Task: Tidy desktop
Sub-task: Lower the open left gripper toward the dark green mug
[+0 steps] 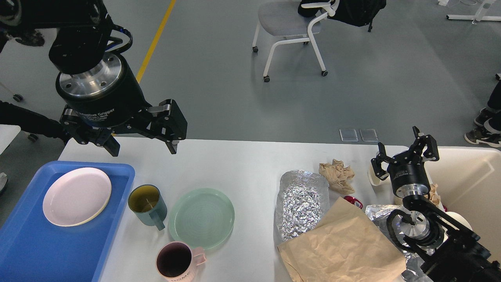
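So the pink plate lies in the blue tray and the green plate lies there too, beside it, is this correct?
Not quite. The head view shows the pink plate in the blue tray, but the green plate lies on the white desktop, outside the tray, to the right of two mugs.

Left gripper (143, 149) is hanging open above the desktop (242, 168); right gripper (405, 150) is gaping near the bin (465, 176). A plate (76, 196) is lying in the tray (27, 239).

Blue tray (23, 243) cut off — pink mug (178, 261) too
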Controlling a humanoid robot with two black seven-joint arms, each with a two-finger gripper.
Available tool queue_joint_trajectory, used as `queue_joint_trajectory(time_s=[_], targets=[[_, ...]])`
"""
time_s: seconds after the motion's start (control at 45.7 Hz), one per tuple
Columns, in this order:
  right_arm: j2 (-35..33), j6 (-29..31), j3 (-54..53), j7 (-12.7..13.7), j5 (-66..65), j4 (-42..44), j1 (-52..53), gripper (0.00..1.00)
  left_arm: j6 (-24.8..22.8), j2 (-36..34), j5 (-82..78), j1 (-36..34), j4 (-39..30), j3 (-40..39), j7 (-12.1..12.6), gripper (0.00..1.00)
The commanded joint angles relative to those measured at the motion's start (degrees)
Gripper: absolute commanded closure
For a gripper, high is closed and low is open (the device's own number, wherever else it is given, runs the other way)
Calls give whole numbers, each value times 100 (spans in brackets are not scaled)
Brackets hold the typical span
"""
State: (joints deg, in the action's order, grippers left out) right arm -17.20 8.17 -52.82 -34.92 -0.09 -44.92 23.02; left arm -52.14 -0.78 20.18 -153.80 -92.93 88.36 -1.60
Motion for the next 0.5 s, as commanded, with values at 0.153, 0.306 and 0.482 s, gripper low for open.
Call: queue_joint_trajectory(time_s=[0.153, 0.306, 0.482], targets=[[6, 0, 0, -6, 0, 1, 0, 0, 836, -809, -49, 1905, 442, 67, 397, 3], [-2, 0, 0, 3, 0, 1, 0, 0, 1126, -1450, -49, 2749, 960, 155, 722, 4], [-2, 0, 0, -6, 0, 1, 0, 0, 1311, -1996, -32, 4251, 2059, -64, 855, 4]])
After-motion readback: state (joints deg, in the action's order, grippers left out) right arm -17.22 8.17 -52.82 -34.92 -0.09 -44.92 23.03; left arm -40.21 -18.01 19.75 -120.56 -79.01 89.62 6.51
